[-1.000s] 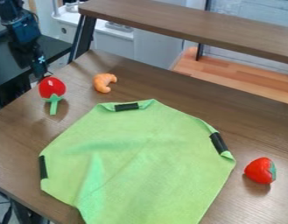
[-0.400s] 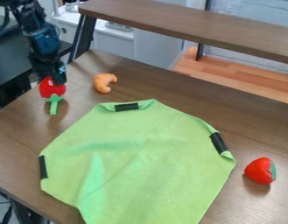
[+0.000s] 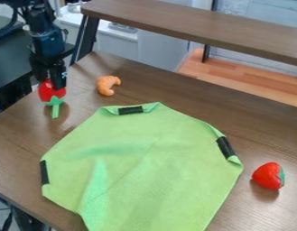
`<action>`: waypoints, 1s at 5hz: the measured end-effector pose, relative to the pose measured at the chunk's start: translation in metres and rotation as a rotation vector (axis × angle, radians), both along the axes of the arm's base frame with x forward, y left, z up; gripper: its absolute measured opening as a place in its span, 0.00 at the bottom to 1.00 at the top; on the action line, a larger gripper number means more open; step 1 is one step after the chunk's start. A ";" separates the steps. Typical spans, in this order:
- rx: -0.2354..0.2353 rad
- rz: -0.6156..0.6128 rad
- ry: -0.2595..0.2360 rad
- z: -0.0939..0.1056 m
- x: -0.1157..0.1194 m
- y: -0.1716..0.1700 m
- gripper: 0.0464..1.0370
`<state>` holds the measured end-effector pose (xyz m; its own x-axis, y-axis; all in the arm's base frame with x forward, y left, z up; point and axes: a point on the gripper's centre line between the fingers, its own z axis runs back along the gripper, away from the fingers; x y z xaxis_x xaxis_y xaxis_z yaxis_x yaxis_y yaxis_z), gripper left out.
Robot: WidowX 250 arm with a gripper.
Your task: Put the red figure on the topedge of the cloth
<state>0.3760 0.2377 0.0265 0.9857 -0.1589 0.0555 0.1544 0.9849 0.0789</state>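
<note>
The black gripper (image 3: 52, 81) hangs at the upper left, right over the red figure (image 3: 49, 93) and overlapping its top. This red figure is rounded, with a green stem and leaves pointing toward the camera, and lies on the table near its left edge. A green cloth (image 3: 151, 158) with black strips on its edges is spread across the middle of the table. Its top edge, with one black strip, lies to the right of and a little lower than the red figure. The gripper is open and does not hold the figure.
An orange croissant-shaped toy (image 3: 106, 85) lies between the gripper and the cloth's top edge. At the right is a red strawberry toy (image 3: 268, 176) beside the cloth. A raised wooden shelf (image 3: 192, 27) runs along the back of the table (image 3: 156, 88).
From the upper left, the gripper has come right and down onto the red figure. The figure's red part has shifted slightly to the left. The cloth and other toys have not moved.
</note>
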 end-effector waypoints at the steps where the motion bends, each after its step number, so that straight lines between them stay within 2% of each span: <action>1: 0.014 0.001 -0.008 -0.002 0.001 0.001 0.96; 3: 0.028 -0.009 0.015 -0.021 0.000 0.001 0.94; 4: -0.006 -0.033 -0.021 -0.022 0.004 -0.001 0.77; 5: -0.012 -0.039 -0.012 -0.023 0.001 -0.002 0.72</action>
<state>0.3771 0.2360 0.0036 0.9780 -0.1969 0.0696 0.1921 0.9789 0.0691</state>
